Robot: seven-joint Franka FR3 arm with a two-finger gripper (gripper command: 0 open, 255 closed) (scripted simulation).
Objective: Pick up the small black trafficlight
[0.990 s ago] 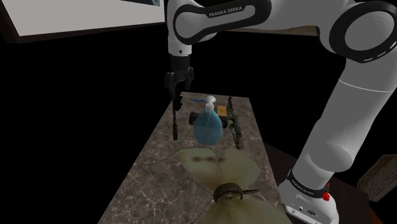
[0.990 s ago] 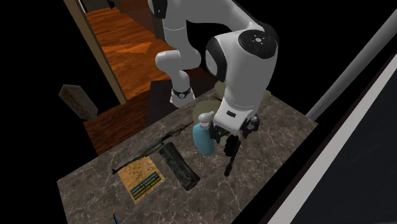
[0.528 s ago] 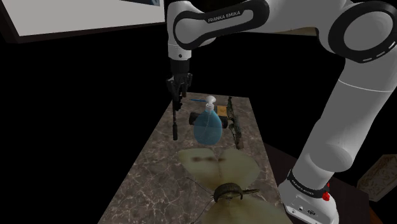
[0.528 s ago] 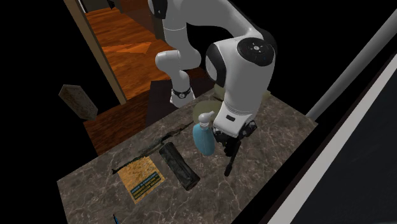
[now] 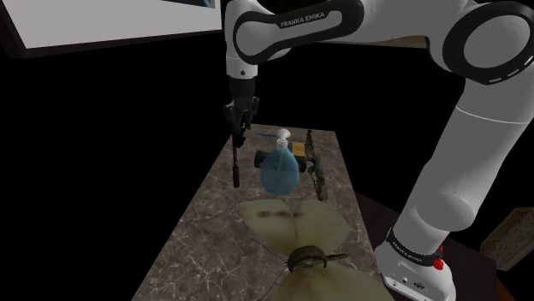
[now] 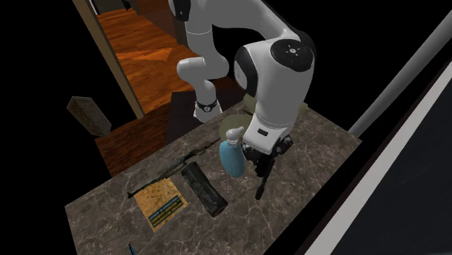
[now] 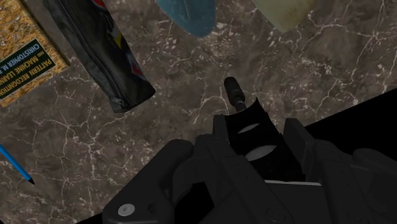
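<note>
Your pincer (image 5: pixel 239 126) is clenched on the trafficlight (image 5: pixel 236 162) near its top, so the pole points down at the tabletop (image 5: pixel 201 231), ready for lifting.

There is one blue bottle (image 5: pixel 280 171), one book (image 6: pixel 165 203), one black case (image 6: pixel 203 188), one blue pencil (image 7: pixel 16 165) and one black traffic light (image 5: pixel 236 162).
</note>
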